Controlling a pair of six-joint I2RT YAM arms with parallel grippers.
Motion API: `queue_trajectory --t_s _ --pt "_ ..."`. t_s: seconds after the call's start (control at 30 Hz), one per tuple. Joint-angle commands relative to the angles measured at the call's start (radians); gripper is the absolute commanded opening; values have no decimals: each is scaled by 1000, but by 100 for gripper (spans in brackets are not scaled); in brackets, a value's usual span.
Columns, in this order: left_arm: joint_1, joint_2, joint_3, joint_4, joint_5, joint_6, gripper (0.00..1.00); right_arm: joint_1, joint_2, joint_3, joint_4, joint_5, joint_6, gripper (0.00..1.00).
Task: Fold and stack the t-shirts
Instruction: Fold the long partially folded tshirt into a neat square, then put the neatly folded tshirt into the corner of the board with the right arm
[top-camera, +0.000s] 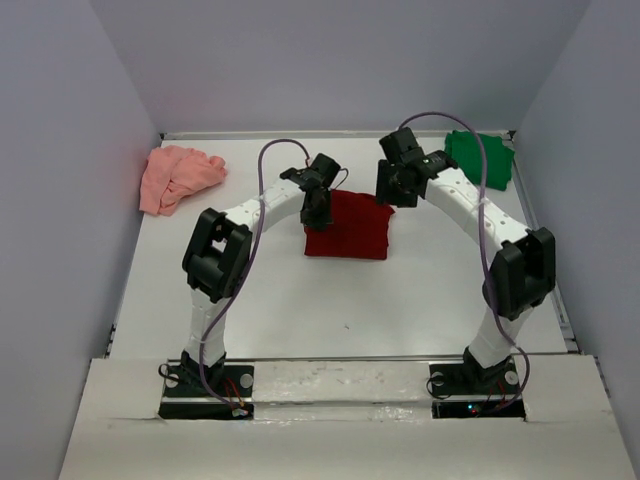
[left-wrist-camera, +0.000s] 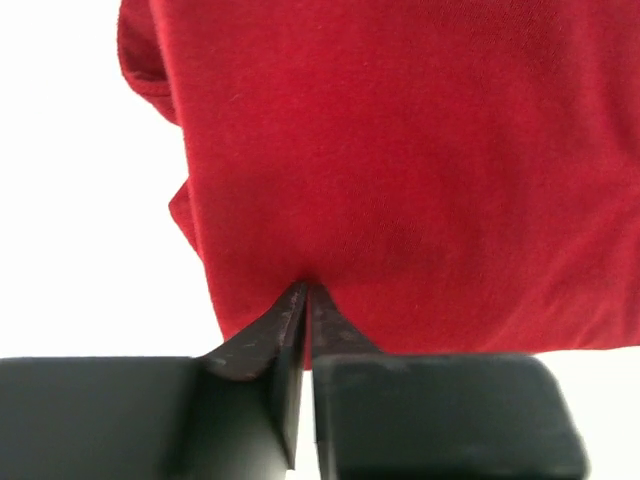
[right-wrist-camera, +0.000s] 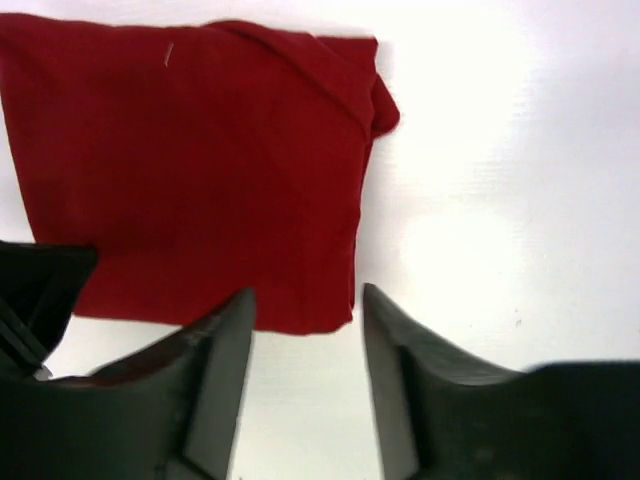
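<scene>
Open table (top-camera: 300, 310) surrounds dark red t-shirt (top-camera: 350, 232); left gripper (left-wrist-camera: 307, 290) seemingly hovers over its edge.

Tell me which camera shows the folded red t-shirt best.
The right wrist view: the red t-shirt is large there, nearly its full outline and folded edges clear. The top view shows it small, the left hand over one corner. The left wrist view shows only a close-up patch.
</scene>
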Motion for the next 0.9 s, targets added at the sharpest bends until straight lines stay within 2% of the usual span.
queue_trajectory --t_s 0.0,0.03,0.07,0.13,0.17,0.27,0.43,0.63,0.87 --pt "18 -130 43 -32 -18 30 24 -66 -97 -151 100 -195 -26 61" --pt "24 -138 48 -32 -6 41 30 -94 -123 -221 151 -269 -34 69" --pt "31 -146 51 -32 20 45 32 -105 -131 -252 174 -323 -48 71" --pt "54 -161 56 -34 34 50 32 -132 -145 -312 264 -386 -69 74" --pt "59 -164 60 -34 38 55 32 -157 -148 -373 295 -492 -83 74" --pt "76 -169 77 -49 64 67 33 -171 -136 -453 390 -583 -109 75" --pt "81 -166 80 -58 68 73 33 -181 -84 -489 470 -607 -134 77" --pt "81 -172 63 -52 84 76 33 -236 -4 -498 571 -705 -131 77" --pt "81 -164 66 -57 85 81 33 -299 83 -463 587 -751 -128 77"
